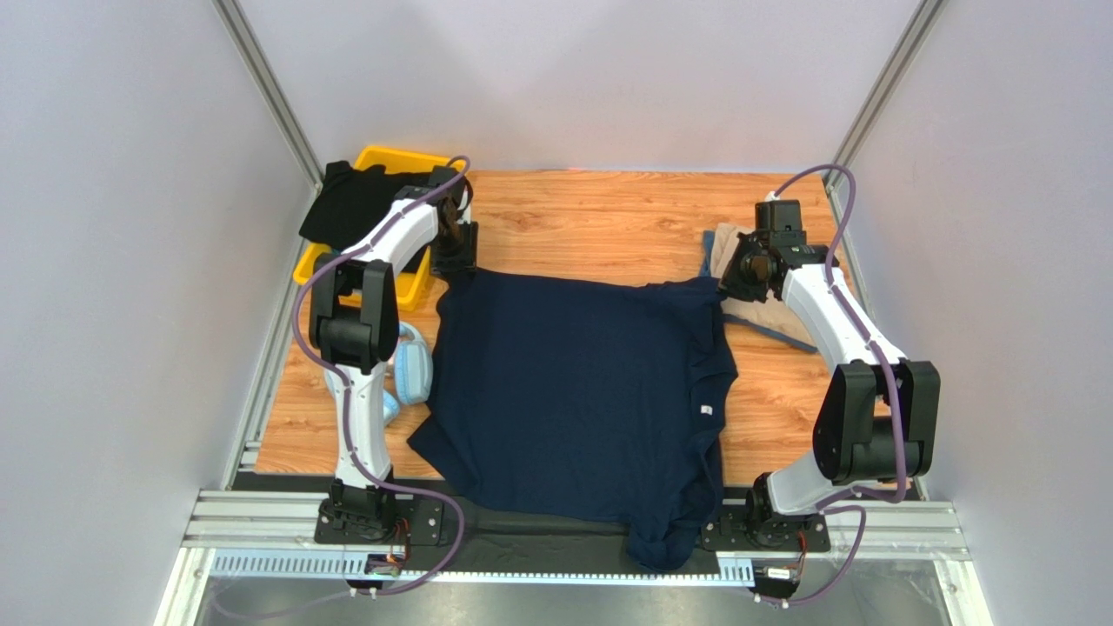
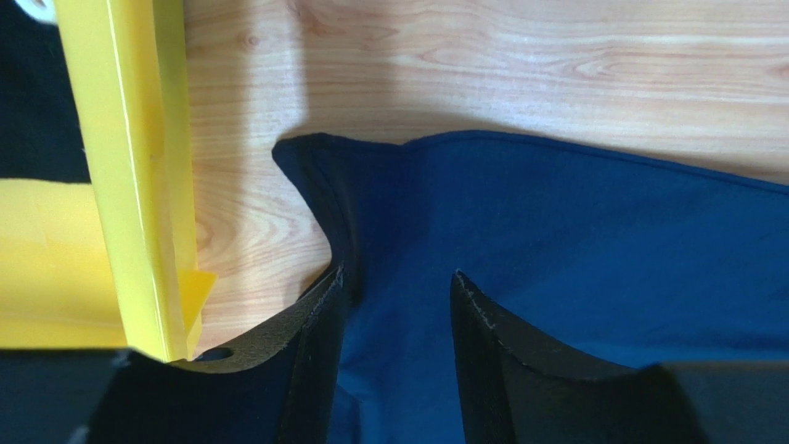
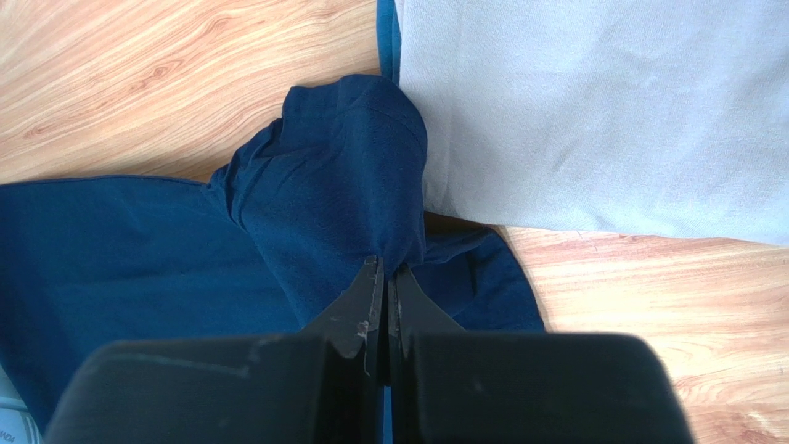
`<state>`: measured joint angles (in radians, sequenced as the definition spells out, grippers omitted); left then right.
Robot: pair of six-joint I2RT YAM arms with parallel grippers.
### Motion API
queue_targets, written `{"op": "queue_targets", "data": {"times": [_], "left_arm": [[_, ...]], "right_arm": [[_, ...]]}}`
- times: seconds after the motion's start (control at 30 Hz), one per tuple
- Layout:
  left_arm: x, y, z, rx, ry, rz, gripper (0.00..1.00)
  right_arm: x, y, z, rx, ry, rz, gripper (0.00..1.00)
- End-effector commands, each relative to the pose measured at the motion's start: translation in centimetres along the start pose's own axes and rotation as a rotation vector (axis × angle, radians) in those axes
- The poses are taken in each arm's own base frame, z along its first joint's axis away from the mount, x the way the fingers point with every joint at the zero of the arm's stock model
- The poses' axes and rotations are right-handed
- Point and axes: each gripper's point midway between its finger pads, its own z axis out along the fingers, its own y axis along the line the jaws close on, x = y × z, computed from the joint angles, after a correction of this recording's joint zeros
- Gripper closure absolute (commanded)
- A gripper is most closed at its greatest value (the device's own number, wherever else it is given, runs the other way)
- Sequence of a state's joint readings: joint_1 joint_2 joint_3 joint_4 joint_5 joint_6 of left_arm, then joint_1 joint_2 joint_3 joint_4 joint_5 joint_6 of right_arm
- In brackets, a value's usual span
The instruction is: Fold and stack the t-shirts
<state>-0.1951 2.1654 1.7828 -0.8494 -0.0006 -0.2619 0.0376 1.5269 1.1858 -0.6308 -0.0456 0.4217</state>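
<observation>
- Top view: a yellow bin sits at the far left corner of the table, with the black t-shirt draped in it and spilling over its rim.
- The navy t-shirt lies spread over the table's middle, its near end hanging off the near edge.
- Both arms reach to the far side. The left tool is at the navy t-shirt's far left corner, just beside the bin. The right tool is at its far right corner, beside the tan t-shirt.
- Light blue headphones lie near the left edge.
- Left wrist view: the fingers stand apart, released, and the shirt corner lies flat on the table.
- Right wrist view: the fingers are clenched on a bunched fold of navy cloth.
</observation>
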Motion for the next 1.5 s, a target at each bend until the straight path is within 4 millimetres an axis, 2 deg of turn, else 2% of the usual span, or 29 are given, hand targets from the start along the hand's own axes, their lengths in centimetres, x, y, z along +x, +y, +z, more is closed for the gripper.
{"op": "queue_targets", "data": {"times": [0.0, 0.1, 0.37, 0.5, 0.6, 0.77, 0.93, 1.07, 1.23, 1.37, 1.47], "left_arm": [[-1.9, -0.2, -2.1, 0.020, -0.090, 0.006, 0.48], [-2.3, -0.4, -1.9, 0.023, -0.099, 0.001, 0.47], [-3.8, 0.8, -0.2, -0.044, -0.126, -0.031, 0.48], [-3.7, 2.1, 0.6, -0.063, -0.113, -0.063, 0.48], [-3.2, 2.2, 1.1, -0.061, -0.085, -0.062, 0.48], [-2.6, 1.2, 1.2, -0.021, -0.050, -0.048, 0.47], [-1.4, 0.4, 1.9, -0.059, 0.006, 0.010, 0.48], [-0.7, -0.1, 2.3, -0.103, 0.023, 0.053, 0.48], [-0.3, 0.4, 2.1, -0.129, 0.033, 0.054, 0.47], [0.8, 0.8, 2.2, -0.145, 0.086, 0.065, 0.48], [0.4, 0.7, 2.0, -0.138, 0.069, 0.064, 0.48]], "right_arm": [[-2.4, 0.7, -1.5, -0.021, -0.088, -0.001, 1.00], [-2.3, 0.8, -1.5, -0.027, -0.083, 0.004, 1.00], [-2.1, 0.9, -1.7, -0.031, -0.078, 0.003, 1.00], [-2.3, 0.9, -1.8, -0.030, -0.082, 0.002, 1.00], [-2.3, 0.9, -1.8, -0.027, -0.080, -0.002, 1.00], [-2.6, 0.8, -2.3, -0.020, -0.095, -0.005, 1.00], [-2.8, 0.6, -2.8, -0.009, -0.111, 0.005, 1.00], [-3.6, -1.1, -4.1, 0.079, -0.163, 0.016, 1.00], [-4.0, -1.1, -6.1, 0.071, -0.199, 0.031, 1.00], [-4.1, -1.8, -6.7, 0.104, -0.216, 0.041, 1.00], [-4.0, -1.6, -6.5, 0.097, -0.210, 0.046, 1.00]]}}
